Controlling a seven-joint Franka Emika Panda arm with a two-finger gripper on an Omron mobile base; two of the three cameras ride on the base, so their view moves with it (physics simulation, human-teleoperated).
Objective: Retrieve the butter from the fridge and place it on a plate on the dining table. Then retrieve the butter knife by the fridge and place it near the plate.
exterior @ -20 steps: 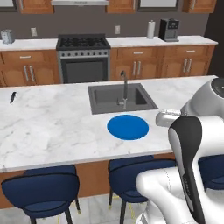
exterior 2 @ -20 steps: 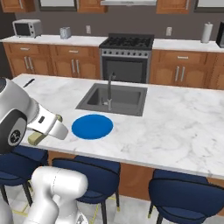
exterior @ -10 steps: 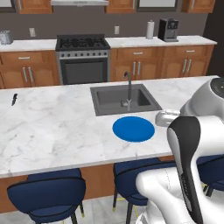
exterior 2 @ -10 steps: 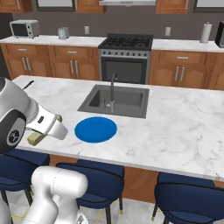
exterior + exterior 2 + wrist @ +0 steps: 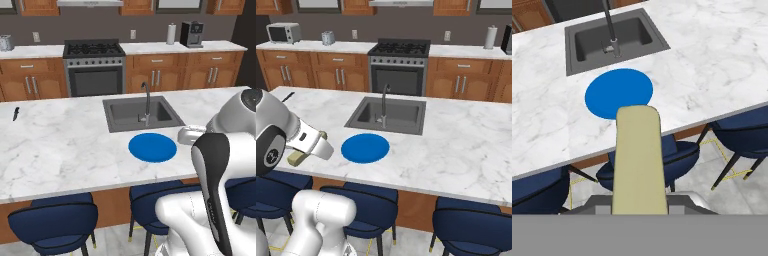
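Short of the dining table (image 5: 712,60), the end effector (image 5: 298,156) pinches the butter (image 5: 638,160), pointing at the plate (image 5: 618,92).

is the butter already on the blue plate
No, the plate lies bare on the dining table, and the butter is in the gripper, short of the table's edge.

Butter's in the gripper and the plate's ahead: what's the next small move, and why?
Probably reach forward over the table until the butter is above the plate, then lower. The hand view puts the butter short of the table edge, over the stools.
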